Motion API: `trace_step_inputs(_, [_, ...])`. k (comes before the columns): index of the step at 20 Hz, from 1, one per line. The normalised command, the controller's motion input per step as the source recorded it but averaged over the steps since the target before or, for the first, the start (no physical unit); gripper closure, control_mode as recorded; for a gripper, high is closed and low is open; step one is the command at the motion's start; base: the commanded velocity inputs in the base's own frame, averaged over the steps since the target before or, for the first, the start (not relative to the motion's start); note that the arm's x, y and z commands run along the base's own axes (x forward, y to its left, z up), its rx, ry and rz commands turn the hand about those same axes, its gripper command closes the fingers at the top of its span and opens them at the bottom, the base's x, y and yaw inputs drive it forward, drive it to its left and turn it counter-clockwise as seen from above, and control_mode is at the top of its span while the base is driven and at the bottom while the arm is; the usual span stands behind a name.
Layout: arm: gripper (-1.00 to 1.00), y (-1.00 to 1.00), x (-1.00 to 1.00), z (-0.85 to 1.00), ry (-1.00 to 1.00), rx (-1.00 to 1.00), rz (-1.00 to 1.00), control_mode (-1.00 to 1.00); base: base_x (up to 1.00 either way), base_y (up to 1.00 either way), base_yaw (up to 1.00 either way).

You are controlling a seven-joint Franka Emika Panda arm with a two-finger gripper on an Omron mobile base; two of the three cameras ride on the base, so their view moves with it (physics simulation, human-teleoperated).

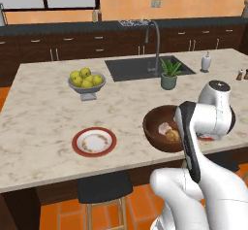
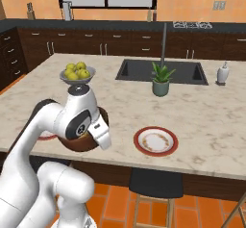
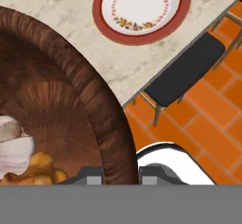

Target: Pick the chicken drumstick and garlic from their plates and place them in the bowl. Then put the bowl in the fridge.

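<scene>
A warm orange-walled kitchen surrounds a pale marble table (image 1: 43,127) whose near edge overhangs dark stools on an orange tiled floor. The bowl (image 1: 157,127) sits at that near edge, and both the garlic (image 1: 164,127) and the chicken drumstick (image 1: 172,135) already lie inside it, so the loading seems finished and the fridge leg is what remains. That explains the grip: in the hand view the hand (image 3: 121,175) is pinched narrow onto the bowl's rim, one finger inside the wall and one outside, a hold suited to lifting the bowl whole. Beyond the hand, farther along the table, one emptied plate (image 3: 142,10) rests flat. The arm is folded close to its base, elbow raised and forearm angled steeply down, with the wrist directly over the bowl's near side.
</scene>
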Motion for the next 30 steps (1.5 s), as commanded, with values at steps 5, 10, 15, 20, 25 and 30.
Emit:
trace_step_inputs(5, [1.00,0.29,0.00,-0.02,0.02,0.00,0.01,1.00,0.00,0.00,0.00])
trace_step_inputs(10, [1.00,0.00,0.00,0.00,0.00,0.00,0.00,1.00,-0.85,-0.02,0.01])
trace_step_inputs(15, [1.00,0.00,0.00,0.00,0.00,0.00,0.00,1.00,-0.89,-0.08,-0.16])
trace_step_inputs(20, [1.00,0.00,0.00,0.00,0.00,0.00,0.00,1.00,-0.28,-0.01,-0.58])
trace_step_inputs(25, [1.00,0.00,0.00,0.00,0.00,0.00,0.00,1.00,0.00,0.00,-0.78])
trace_step_inputs(30, [1.00,0.00,0.00,0.00,0.00,0.00,0.00,1.00,0.11,0.00,-0.61])
